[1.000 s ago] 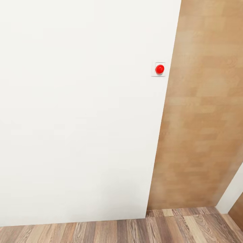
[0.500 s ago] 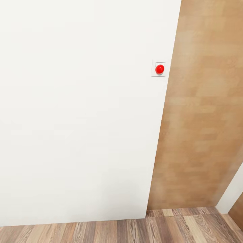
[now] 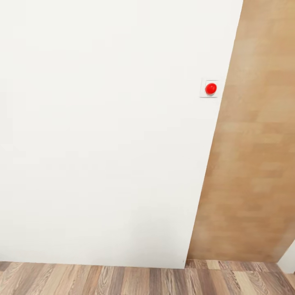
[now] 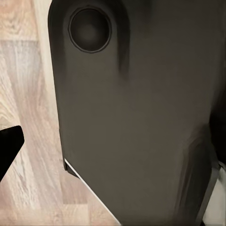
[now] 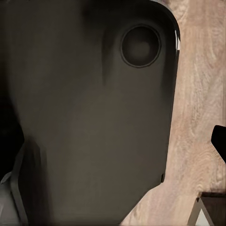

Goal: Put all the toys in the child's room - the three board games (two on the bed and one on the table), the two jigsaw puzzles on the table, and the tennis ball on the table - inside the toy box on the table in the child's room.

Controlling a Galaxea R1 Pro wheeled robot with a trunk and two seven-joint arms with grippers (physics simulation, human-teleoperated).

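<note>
White wall [image 3: 102,135] takes up most of what the head camera sees, plain and bare apart from a small square white plate with a round red button [image 3: 211,88] set near its right edge. Just to the right of that edge stands a tall light-brown wooden panel [image 3: 254,164], its grain soft and blurred; it could be a door, but I cannot tell for sure. Along the bottom runs a strip of wood-plank floor [image 3: 123,280] in brown and grey tones, meeting the foot of the wall in a straight line. At the lower right corner a sliver of another white surface [image 3: 289,258] shows beside the panel.

From the left wrist camera, a large dark grey rounded housing [image 4: 136,117] of the robot's own body sits very close, with a round recess [image 4: 89,29] sunk into it near one end. Pale wood floor [image 4: 28,94] shows beside it, and a black tip [image 4: 9,146] pokes in at the frame's edge, too little of it to judge how the left gripper's jaws stand.

The right wrist camera gives much the same: a dark rounded housing [image 5: 89,117] with a round recess [image 5: 140,46], wood floor [image 5: 197,94] alongside, and a black tip [image 5: 219,139] at the edge. Whether the right gripper is wide or narrow I cannot tell either.

As for the toys, toy box, table and bed, I cannot say where they are from this spot facing the wall.
</note>
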